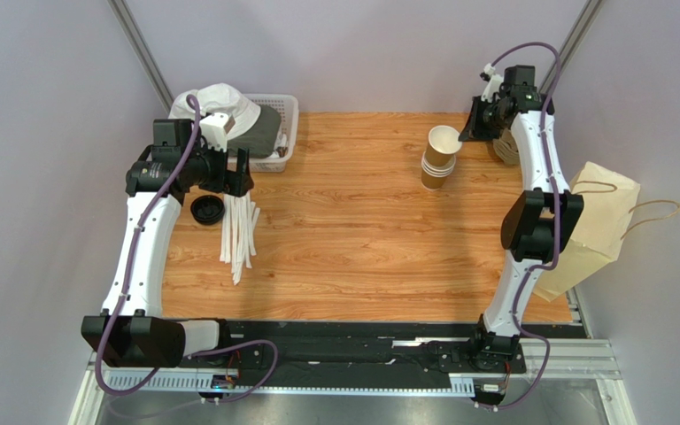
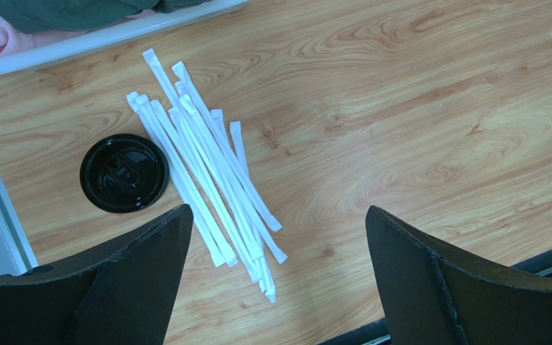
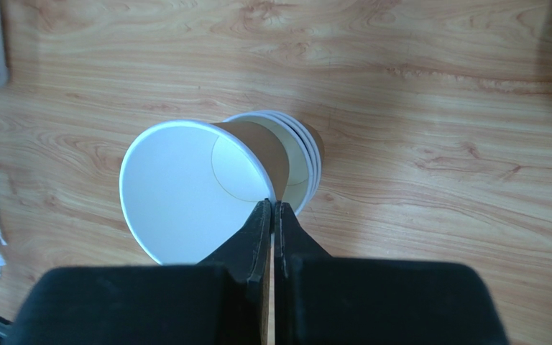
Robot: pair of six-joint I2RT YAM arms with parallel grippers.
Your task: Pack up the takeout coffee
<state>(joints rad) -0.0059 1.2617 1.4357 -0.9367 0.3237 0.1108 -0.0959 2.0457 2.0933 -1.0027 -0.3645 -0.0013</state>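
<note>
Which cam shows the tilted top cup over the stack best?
Right wrist: the top cup is large in frame, mouth and inside clear, rim pinched in the shut right tool. Top external shows it small, tilted over the stack. Left wrist doesn't show it.

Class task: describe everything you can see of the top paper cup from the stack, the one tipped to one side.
The top cup looks like tan paper outside and white inside, with a rolled white rim. It is open, empty and has no lid. It hangs tilted, its base lifted from the stack of cups standing on the wooden table. The right gripper, shut, pinches its wall at the rim.
</note>
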